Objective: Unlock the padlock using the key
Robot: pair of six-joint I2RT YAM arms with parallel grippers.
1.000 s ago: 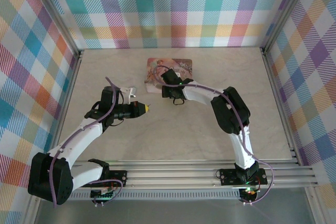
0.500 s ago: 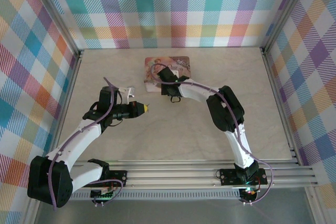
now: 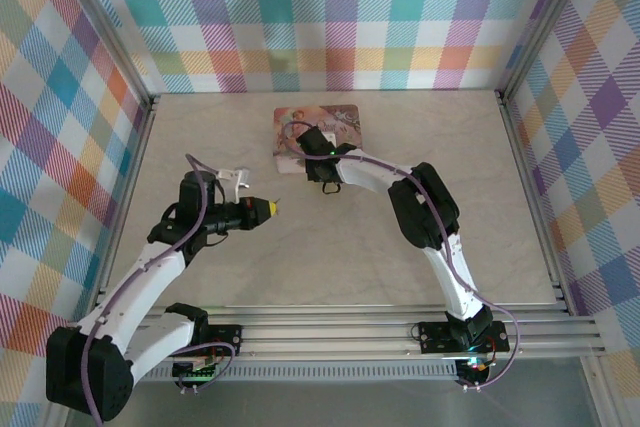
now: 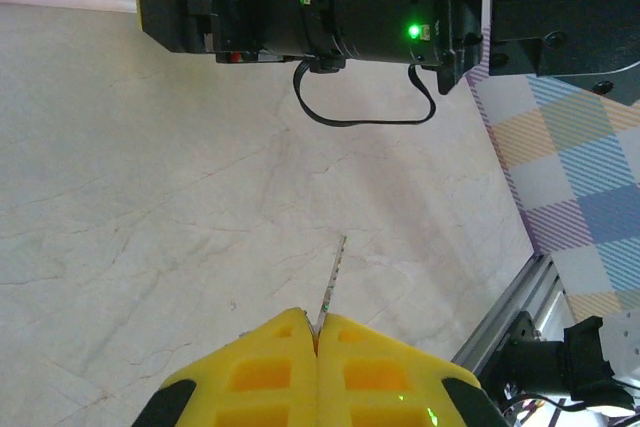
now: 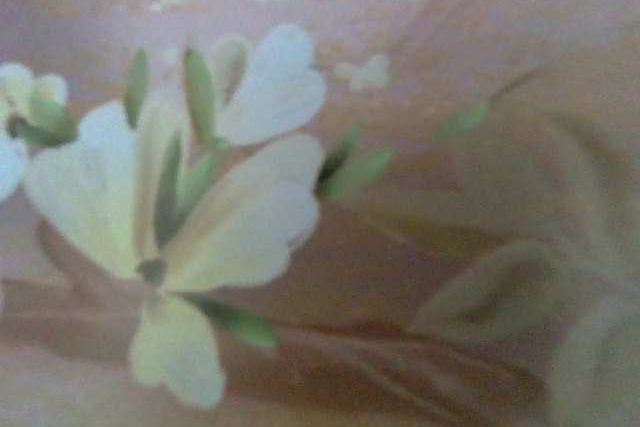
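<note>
Pinching the key (image 4: pixel 333 277) by its head, your left gripper (image 4: pixel 317 329) has its yellow pads shut tight on it. The thin blade sticks out ahead, clear of the table (image 4: pixel 150 197), and points toward the black wrist (image 4: pixel 330 2) of the other arm. My read: you hold it that way so the blade can go straight into a keyhole once the lock is presented.

Your right gripper (image 3: pixel 312 139) is down over the near-middle part of the tin (image 3: pixel 348 119). Its wrist camera is so close that you get blurred flower print and nothing sharper. Those jaws are part open and closing; whether they are holding something, you cannot tell.

Where the padlock lies you cannot tell either. My guess is that it is hidden under the right gripper at the tin, which would explain that reach: to fetch it or steady it. Treat that as a guess.

As for containers, the tin lies flat at the back middle of the table, pink floral face up. It looks closed, though the arm hides part of it, and its contents cannot be told. The key tip is well apart from the tin, to its left and nearer the arm bases.
</note>
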